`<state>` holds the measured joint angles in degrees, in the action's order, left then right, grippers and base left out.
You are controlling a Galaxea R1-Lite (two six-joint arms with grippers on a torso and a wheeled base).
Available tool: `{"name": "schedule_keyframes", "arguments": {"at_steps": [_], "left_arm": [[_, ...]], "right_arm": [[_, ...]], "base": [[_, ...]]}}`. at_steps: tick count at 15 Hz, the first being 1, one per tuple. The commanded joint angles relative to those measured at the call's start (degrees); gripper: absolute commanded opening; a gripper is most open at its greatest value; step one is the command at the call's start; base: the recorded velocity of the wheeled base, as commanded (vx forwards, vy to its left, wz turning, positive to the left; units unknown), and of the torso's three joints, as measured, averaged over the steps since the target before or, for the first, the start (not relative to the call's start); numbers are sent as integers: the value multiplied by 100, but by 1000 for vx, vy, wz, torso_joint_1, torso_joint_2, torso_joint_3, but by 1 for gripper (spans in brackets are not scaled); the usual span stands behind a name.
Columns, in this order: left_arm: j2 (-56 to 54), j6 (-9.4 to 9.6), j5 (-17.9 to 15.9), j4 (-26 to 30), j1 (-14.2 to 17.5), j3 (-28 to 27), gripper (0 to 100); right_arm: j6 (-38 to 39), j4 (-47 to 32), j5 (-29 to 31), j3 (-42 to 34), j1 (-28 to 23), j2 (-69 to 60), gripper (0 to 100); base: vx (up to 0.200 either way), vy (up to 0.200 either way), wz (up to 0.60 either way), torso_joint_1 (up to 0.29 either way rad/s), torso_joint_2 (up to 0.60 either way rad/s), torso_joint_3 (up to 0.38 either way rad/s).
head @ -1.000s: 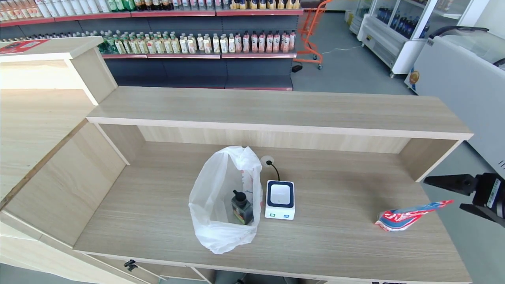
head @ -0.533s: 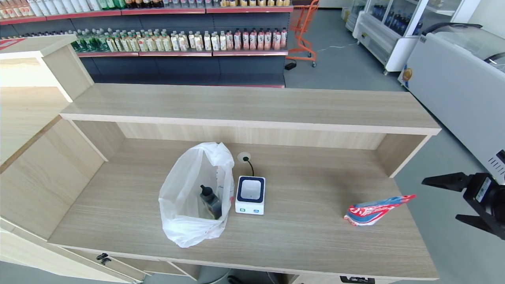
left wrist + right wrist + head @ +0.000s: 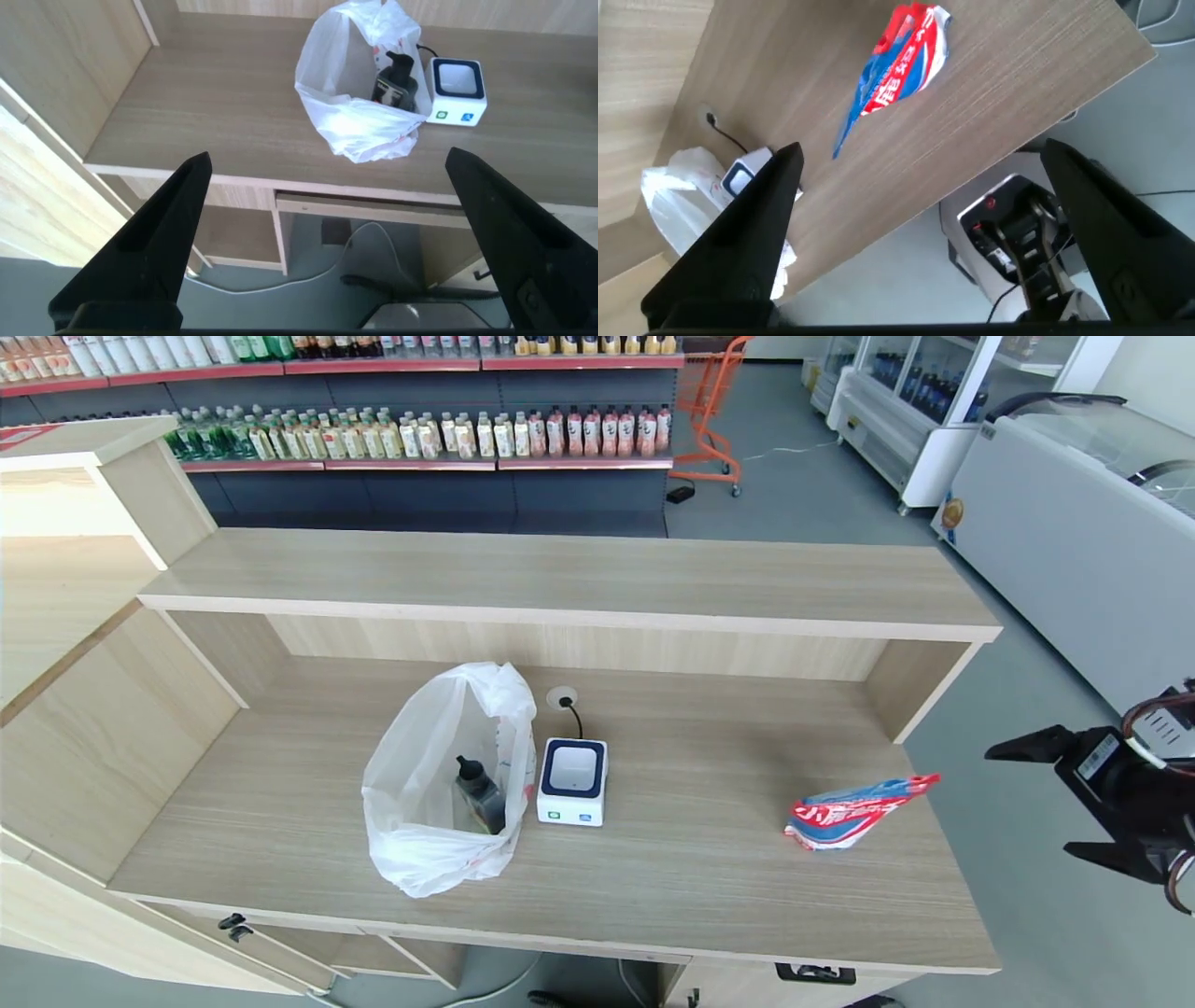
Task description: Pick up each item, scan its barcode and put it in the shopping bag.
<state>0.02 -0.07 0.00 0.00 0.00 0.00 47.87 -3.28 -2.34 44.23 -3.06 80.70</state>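
Observation:
A red, white and blue snack packet point(image 3: 851, 812) point(image 3: 898, 61) lies on the counter point(image 3: 691, 859) near its right end. A white plastic shopping bag point(image 3: 439, 779) point(image 3: 360, 89) stands open left of centre with a dark bottle point(image 3: 478, 795) point(image 3: 396, 81) inside it. Beside the bag sits a white barcode scanner point(image 3: 571, 781) point(image 3: 455, 86) point(image 3: 745, 175) with a dark window on top. My right gripper point(image 3: 1064, 798) point(image 3: 924, 252) hangs open off the counter's right end, apart from the packet. My left gripper point(image 3: 332, 243) is open, out in front of the counter's near edge, holding nothing.
A raised shelf point(image 3: 560, 574) runs along the back of the counter, with side walls at both ends. The scanner's cable point(image 3: 571, 717) goes into a hole behind it. Store shelves with bottles point(image 3: 420, 434) and white freezers point(image 3: 1064, 523) stand beyond.
The head view has shifted, so everything sits further left in the picture. The right gripper stays open off the counter's right end. Nothing on the counter has moved.

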Motion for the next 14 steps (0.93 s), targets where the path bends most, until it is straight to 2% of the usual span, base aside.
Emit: {"name": "schedule_keyframes", "arguments": {"at_steps": [1,3,5,7,10,14], "left_arm": [[6,-1,0,0,0,0,100],[-2,-1,0,0,0,0,100],[6,-1,0,0,0,0,100],[-2,-1,0,0,0,0,100],[6,-1,0,0,0,0,100],[-2,-1,0,0,0,0,100]], "right_arm": [[56,3,49,411,25,657,100],[179,117,173,578,16,1352,100],[170,565,340,561,95,1976,100],[73,882,858,631,394,2670,100],[-252,1444,937,965,605,3479,100],[-735,1690,946,1413,781,4111,100]], "base": [[0,0,0,0,0,0],[0,0,0,0,0,0],[0,0,0,0,0,0],[0,0,0,0,0,0],[0,0,0,0,0,0],[0,0,0,0,0,0]]}}
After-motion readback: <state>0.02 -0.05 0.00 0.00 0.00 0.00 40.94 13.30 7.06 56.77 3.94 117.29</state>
